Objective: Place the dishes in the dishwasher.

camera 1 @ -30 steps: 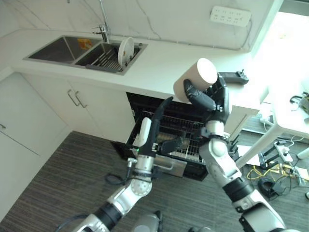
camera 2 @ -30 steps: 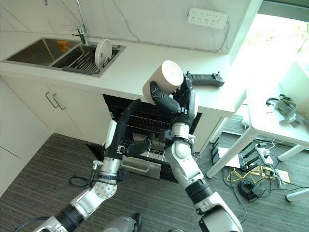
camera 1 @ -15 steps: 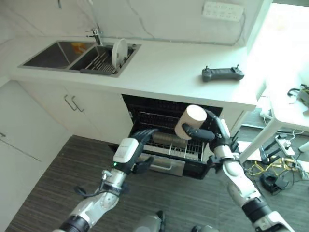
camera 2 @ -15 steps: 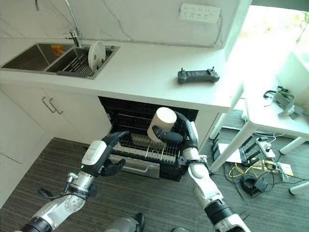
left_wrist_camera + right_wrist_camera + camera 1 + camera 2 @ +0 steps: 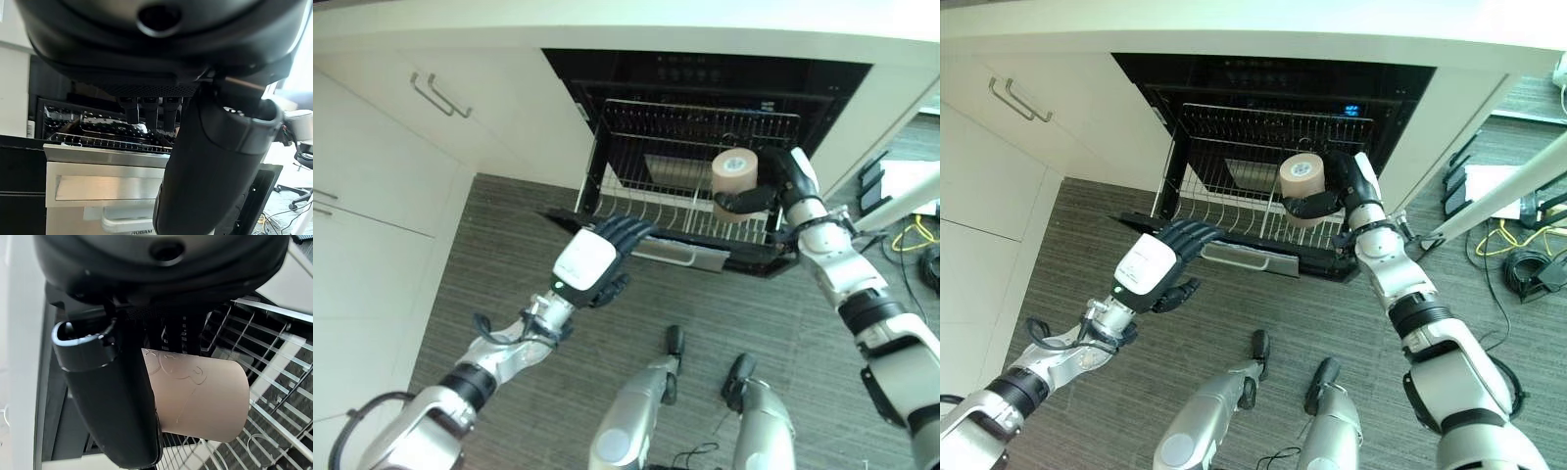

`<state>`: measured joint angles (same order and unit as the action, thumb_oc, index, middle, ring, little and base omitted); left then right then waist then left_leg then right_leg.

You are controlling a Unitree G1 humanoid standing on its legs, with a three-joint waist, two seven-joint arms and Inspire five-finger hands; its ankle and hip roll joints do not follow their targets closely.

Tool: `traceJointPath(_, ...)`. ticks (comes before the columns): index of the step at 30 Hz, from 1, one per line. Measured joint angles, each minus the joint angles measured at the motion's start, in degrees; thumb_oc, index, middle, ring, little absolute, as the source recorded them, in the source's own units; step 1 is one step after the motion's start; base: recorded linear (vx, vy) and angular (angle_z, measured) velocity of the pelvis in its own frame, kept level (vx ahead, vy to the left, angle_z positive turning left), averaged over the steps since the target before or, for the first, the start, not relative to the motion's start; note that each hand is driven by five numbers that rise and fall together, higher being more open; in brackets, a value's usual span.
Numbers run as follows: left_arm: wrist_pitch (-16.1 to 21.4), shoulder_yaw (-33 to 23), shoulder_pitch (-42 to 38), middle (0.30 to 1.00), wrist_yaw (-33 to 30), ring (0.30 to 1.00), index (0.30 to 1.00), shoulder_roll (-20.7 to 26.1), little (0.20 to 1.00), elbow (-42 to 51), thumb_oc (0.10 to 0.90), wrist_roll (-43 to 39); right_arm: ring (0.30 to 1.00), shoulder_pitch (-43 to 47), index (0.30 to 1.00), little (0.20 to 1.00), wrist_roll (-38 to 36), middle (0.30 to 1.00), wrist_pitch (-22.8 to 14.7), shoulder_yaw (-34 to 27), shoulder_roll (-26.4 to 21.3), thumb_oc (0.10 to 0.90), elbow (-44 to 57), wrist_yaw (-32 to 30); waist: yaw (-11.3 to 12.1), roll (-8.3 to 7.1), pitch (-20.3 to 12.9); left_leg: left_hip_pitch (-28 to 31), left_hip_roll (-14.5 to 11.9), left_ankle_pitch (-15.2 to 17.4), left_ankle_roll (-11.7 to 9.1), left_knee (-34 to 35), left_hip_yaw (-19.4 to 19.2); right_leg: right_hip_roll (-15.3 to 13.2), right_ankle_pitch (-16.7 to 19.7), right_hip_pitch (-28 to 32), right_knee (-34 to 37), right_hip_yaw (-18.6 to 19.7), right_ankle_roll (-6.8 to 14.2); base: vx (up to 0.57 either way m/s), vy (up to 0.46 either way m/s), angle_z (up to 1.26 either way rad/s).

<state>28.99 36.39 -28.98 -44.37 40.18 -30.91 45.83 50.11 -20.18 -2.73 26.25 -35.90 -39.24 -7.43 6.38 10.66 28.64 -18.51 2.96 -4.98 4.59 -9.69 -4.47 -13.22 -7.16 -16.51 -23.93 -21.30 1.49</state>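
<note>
A beige cup (image 5: 734, 168) is gripped in my right hand (image 5: 795, 182), fingers and thumb curled round its side (image 5: 205, 396). It hangs tilted over the right part of the pulled-out wire rack (image 5: 656, 208) of the open dishwasher (image 5: 1263, 88); whether it touches the wires I cannot tell. My left hand (image 5: 588, 266) hovers in front of the dishwasher's steel front panel (image 5: 107, 186), left of the cup, fingers relaxed and holding nothing. The rack's tines near the cup carry no other dish that I can make out.
White cupboard doors with bar handles (image 5: 435, 93) stand left of the dishwasher under the worktop edge (image 5: 607, 29). A white table leg (image 5: 901, 201) and loose cables (image 5: 1528, 264) lie at the right. Grey striped floor (image 5: 509, 235) spreads in front.
The camera has tilted down toward the dishwasher. My right hand has carried the cup lower and further in, over the rack. The left hand sits lower, before the front panel.
</note>
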Motion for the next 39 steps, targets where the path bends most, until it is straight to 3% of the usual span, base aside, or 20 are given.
traceJointPath(6,-0.2,1.2,-0.5,0.900,0.0,0.900,0.900,4.1,0.900,0.2,0.800,-0.6,0.300,1.8,0.300,0.300,2.0,0.300,0.0,-0.1,2.9,0.400,-5.7,0.7,0.1,-0.41,0.3,0.1,0.0,-0.6,-0.2,0.8,0.4,0.3,0.0,-0.1,0.3,0.6,0.6,-0.02,0.036,0.02)
traceJointPath(12,-0.9,2.7,-2.3,0.900,2.3,0.900,0.900,4.3,0.900,2.3,0.800,-0.9,0.300,3.1,0.300,0.300,1.9,0.300,-0.4,-0.2,6.9,0.400,-6.0,-0.9,0.1,-1.14,0.8,-3.0,0.0,-1.7,-0.8,2.0,0.1,0.3,0.8,-4.0,0.0,0.9,0.6,-0.02,0.058,-0.01)
traceJointPath(20,-2.8,3.3,-1.4,0.900,2.5,0.900,0.900,4.2,0.900,2.3,0.800,-2.7,0.300,2.4,0.300,0.300,-3.0,0.300,-0.3,-5.3,9.9,0.400,-8.4,-5.5,0.1,-1.44,1.0,-2.1,0.0,-2.0,-0.3,2.1,0.1,0.4,1.0,-2.7,0.9,0.8,0.7,0.02,0.048,0.00)
traceJointPath(33,-4.1,3.1,1.4,0.900,1.9,0.900,0.900,3.6,0.900,2.6,0.800,-2.8,0.300,1.1,0.300,0.300,-5.2,0.300,0.6,-5.8,13.3,0.400,-8.2,-9.6,-0.4,-1.34,0.9,-0.4,0.0,-1.9,-0.7,3.3,-1.1,0.3,1.0,-2.7,0.8,2.2,0.7,0.03,0.034,-0.05)
traceJointPath(35,-4.1,3.1,1.4,0.900,1.9,0.900,0.900,3.6,0.900,2.6,0.800,-2.8,0.900,1.0,0.900,0.900,-4.7,0.900,0.8,-6.1,13.3,0.800,-8.2,-9.4,-0.4,-1.27,0.9,-0.3,0.0,-1.9,-0.7,3.3,-1.2,0.3,1.0,-2.6,0.6,2.3,0.7,0.00,0.016,-0.01)
traceJointPath(39,-4.1,3.1,1.4,0.900,2.0,0.900,0.900,3.6,0.900,2.7,0.800,-2.8,0.900,1.0,0.900,0.900,-4.5,0.900,1.7,-6.0,13.4,0.800,-7.5,-9.2,-0.4,-1.26,0.9,-0.3,0.0,-1.9,-0.7,3.3,-1.1,0.3,1.0,-2.6,0.5,2.3,0.7,0.00,0.000,0.00)
